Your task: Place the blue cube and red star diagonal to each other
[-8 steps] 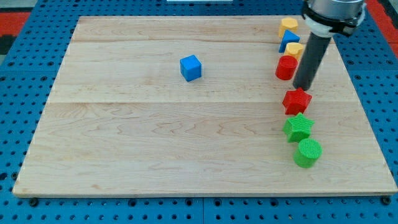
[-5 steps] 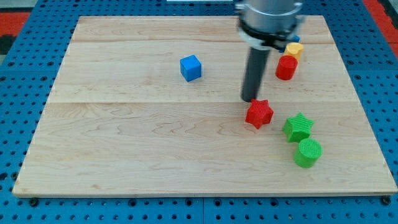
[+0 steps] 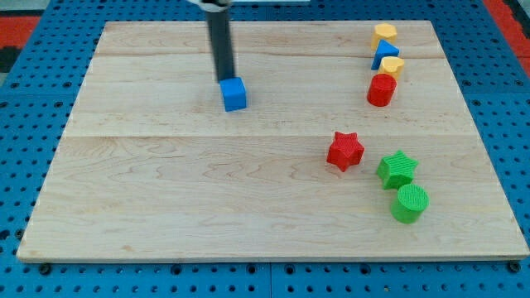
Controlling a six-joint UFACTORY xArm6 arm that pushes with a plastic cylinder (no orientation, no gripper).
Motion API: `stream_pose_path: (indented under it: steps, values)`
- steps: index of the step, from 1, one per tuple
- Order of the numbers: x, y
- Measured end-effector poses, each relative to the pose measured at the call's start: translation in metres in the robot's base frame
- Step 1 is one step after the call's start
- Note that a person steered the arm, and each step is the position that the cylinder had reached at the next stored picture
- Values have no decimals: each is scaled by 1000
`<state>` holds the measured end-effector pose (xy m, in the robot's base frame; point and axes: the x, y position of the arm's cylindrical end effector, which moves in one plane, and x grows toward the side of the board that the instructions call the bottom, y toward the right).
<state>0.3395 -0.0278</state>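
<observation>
my tip [image 3: 225, 79] sits at the small blue plastic cube's [image 3: 234, 94] top-left edge, seemingly touching it, placed to shove it. there is no pincer, only a bare rod, so nothing is grasped. the red plastic star [image 3: 345, 151] lies well apart, to the cube's lower right, already roughly diagonal on the pale wooden board [image 3: 166, 199].

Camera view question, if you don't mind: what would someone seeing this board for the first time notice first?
Probably the dark rod at the view's top, with my tip right at the upper edge of the blue cube, left of centre. Next, the red star lying alone lower right of the cube, beside the green star and green cylinder. A tight cluster of yellow, blue and red blocks sits at the upper right.
</observation>
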Motion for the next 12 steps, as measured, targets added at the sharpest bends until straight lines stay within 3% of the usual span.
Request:
stream_pose_path:
  steps: [1,2,3,6,7,8,9,10,11,12]
  values:
    - [10,65]
    - [37,5]
    - [2,-92]
    - [88,122]
    - [89,201]
    - [115,184]
    - [127,115]
    - [158,139]
    - [163,84]
    - [112,-14]
